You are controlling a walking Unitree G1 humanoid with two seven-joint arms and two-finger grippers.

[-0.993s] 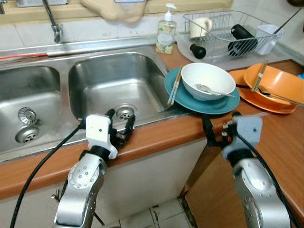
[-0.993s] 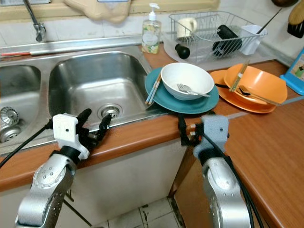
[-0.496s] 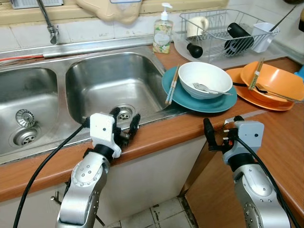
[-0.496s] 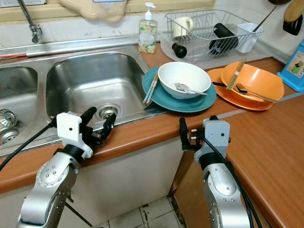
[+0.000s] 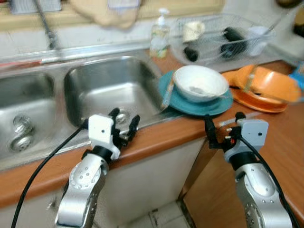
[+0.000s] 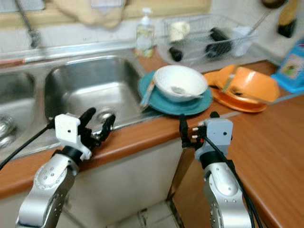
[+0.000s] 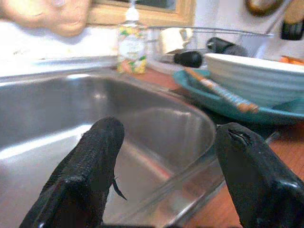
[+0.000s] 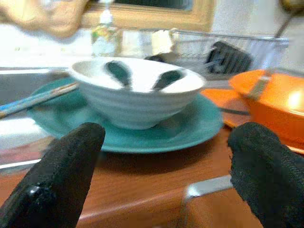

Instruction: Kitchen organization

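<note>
A white bowl (image 5: 200, 83) with a utensil inside sits on a teal plate (image 5: 213, 105), and chopsticks (image 5: 166, 95) lie on the plate's left rim. To the right, an orange bowl (image 5: 270, 83) rests on an orange plate (image 5: 251, 100). My left gripper (image 5: 125, 116) is open at the counter's front edge, facing the right sink basin (image 5: 109, 90). My right gripper (image 5: 223, 118) is open just in front of the teal plate (image 8: 180, 133) and touches nothing. The white bowl (image 8: 137, 99) stands straight ahead of it.
A soap bottle (image 5: 160, 34) stands behind the sink. A wire dish rack (image 5: 223, 35) with a mug and dark items sits at the back right. A second basin (image 5: 23, 109) lies to the left. The wooden counter (image 5: 285, 137) runs along the right.
The whole view has shifted slightly and turned blurry, so the camera is moving. Both grippers stay open in nearly the same places at the counter edge.
</note>
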